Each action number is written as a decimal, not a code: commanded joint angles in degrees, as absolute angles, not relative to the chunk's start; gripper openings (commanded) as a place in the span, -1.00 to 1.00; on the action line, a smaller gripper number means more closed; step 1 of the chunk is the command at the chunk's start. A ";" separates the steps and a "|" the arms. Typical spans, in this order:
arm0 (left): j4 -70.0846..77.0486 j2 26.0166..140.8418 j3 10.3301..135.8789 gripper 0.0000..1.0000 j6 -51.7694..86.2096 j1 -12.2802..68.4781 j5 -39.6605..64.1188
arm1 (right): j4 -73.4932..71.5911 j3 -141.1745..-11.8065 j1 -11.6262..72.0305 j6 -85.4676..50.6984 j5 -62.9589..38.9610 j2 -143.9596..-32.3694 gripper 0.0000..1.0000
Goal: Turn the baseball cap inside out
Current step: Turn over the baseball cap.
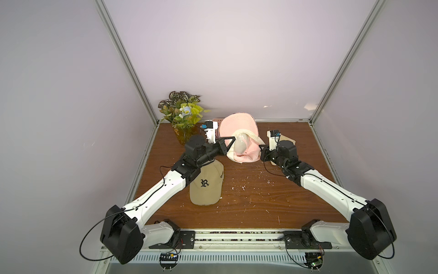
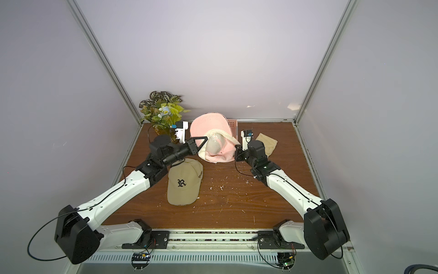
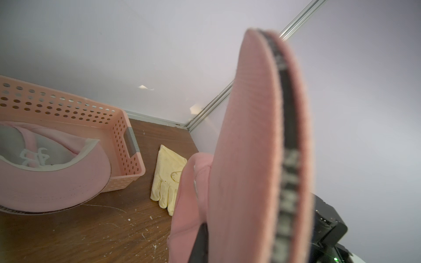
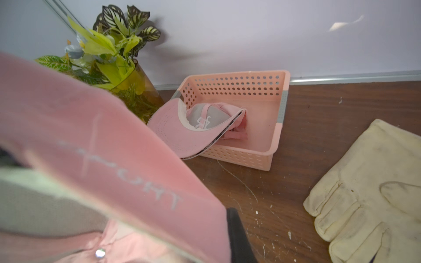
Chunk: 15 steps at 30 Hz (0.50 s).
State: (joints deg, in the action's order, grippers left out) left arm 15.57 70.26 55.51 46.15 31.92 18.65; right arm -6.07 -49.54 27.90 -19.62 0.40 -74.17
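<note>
Left claw is closed on the cream sweatband edge of the pink baseball cap from its nine o'clock side, and the right claw, also clamped shut, pinches the cap's pink fabric from three o'clock. Held between them over the far middle of the worktop, the cap shows its grey lining with the brim tilted up toward twelve o'clock. A tan cap lies at the pink cap's seven o'clock, a second pink cap sits in a pink basket, and a cream glove lies at three o'clock.
</note>
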 commanded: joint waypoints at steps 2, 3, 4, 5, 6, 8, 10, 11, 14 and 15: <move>25.15 65.83 57.04 -1.00 37.10 30.98 4.57 | 7.91 -50.18 27.15 -16.98 -1.47 -76.12 -1.00; 25.14 65.91 56.45 -1.00 35.50 31.02 2.20 | 7.62 -50.03 27.10 -16.80 -3.63 -75.59 -1.00; 25.25 65.99 55.85 -1.00 34.51 31.05 0.26 | 7.27 -49.93 27.05 -16.78 -5.53 -75.23 -1.00; 26.00 66.09 54.99 -1.00 33.27 31.07 -1.59 | 6.87 -49.91 27.08 -16.78 -7.93 -74.87 -1.00; 27.20 66.18 54.05 -1.00 31.72 31.03 -3.54 | 7.00 -50.12 27.07 -16.79 -10.21 -74.67 -1.00; 29.17 66.35 52.36 -1.00 29.14 31.13 -6.58 | 9.05 -51.26 27.03 -16.87 -12.38 -74.87 -1.00; 29.53 66.19 51.41 -1.00 26.83 31.16 -10.28 | 13.16 -53.21 27.03 -16.55 -9.75 -75.73 -1.00; 29.79 66.01 50.95 -1.00 25.43 31.27 -12.12 | 15.36 -54.05 27.07 -16.52 -7.02 -76.16 -1.00; 30.79 66.13 49.69 -1.00 23.23 31.32 -13.73 | 18.34 -54.93 27.07 -16.39 -2.06 -76.68 -1.00; 31.09 66.33 49.26 -1.00 22.94 31.49 -13.06 | 18.20 -55.02 27.10 -16.63 -2.02 -76.59 -1.00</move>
State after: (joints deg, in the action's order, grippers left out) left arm 19.38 69.71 48.62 26.26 32.80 -1.41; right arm 6.61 -55.09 28.18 -16.84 -9.04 -76.16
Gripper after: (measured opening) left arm 0.085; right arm 0.066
